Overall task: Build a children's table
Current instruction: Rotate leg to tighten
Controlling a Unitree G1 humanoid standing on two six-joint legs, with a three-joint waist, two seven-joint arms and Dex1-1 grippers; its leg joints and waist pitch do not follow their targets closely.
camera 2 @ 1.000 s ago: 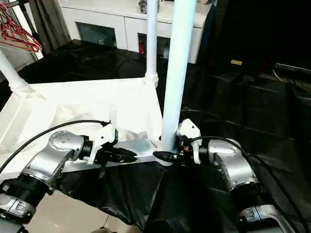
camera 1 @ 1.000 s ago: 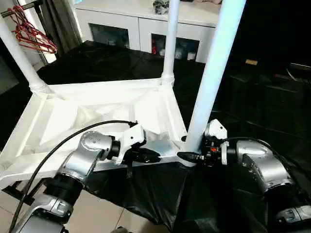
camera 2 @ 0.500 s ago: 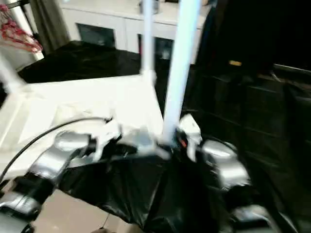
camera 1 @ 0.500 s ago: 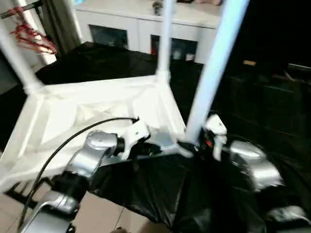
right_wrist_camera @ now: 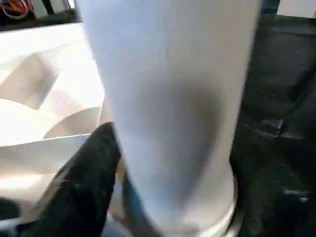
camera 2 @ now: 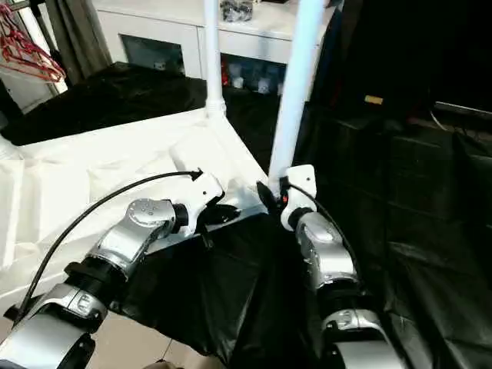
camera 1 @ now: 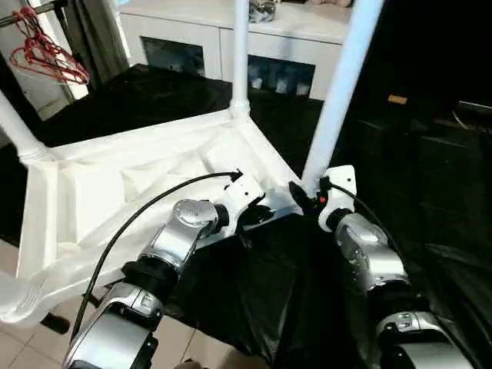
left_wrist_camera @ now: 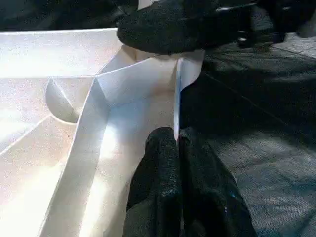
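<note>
Since a second ago the tabletop (camera 1: 115, 192) has swung round: its near right corner, which sat low in the middle of the head view, now lies higher and further from the robot, and both forearms have stretched forward with it. The far leg (camera 1: 240, 54) has shifted left in the picture, and the near leg (camera 1: 338, 92) leans the same way as before.

The tabletop lies upside down on black sheeting (camera 1: 254, 300), ribbed underside up. A third leg (camera 1: 17, 131) rises from its far left corner, and part of a white tube (camera 1: 15, 296) shows at the near left edge.

The left gripper (left_wrist_camera: 177, 143) is pinched tight on the tabletop's thin rim just beside the near right corner, one black finger on each face of the wall. In the head view it sits at the rim's edge (camera 1: 257, 215), touching it.

The right gripper (camera 1: 301, 197) is at the foot of the near leg, where that leg meets its corner socket. One black finger (right_wrist_camera: 79, 187) lies against the side of the tube; the other side is hidden, so I cannot tell whether it clamps the leg or stands loose around it.

Behind stands a white cabinet (camera 1: 223, 38), and red hangers (camera 1: 46, 54) hang at the far left.
</note>
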